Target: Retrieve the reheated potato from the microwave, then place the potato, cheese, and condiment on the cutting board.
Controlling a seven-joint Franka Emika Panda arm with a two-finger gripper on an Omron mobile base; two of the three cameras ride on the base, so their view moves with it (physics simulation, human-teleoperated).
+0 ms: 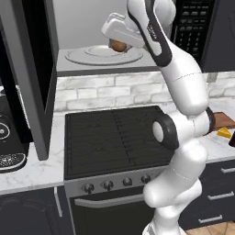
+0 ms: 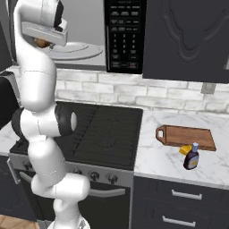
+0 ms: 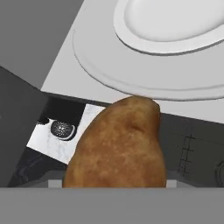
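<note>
My gripper (image 1: 117,42) is at the mouth of the open microwave (image 1: 92,67), shut on the brown potato (image 1: 118,45), which hangs just above the front of the round glass turntable (image 1: 98,56). From the right, the potato (image 2: 41,43) peeks out under the hand. Close up, the potato (image 3: 120,146) sits between my fingers, with the turntable (image 3: 144,78) behind it. On the counter to the right lie the cutting board (image 2: 188,136), the cheese (image 2: 184,150) and the condiment (image 2: 191,157), both just in front of the board.
The microwave door (image 1: 32,69) stands swung open on the left, reaching down toward the counter. A black stove (image 1: 114,137) lies directly below the microwave. A dark coffee machine (image 1: 9,142) stands at far left. The keypad panel (image 2: 125,36) is right of the cavity.
</note>
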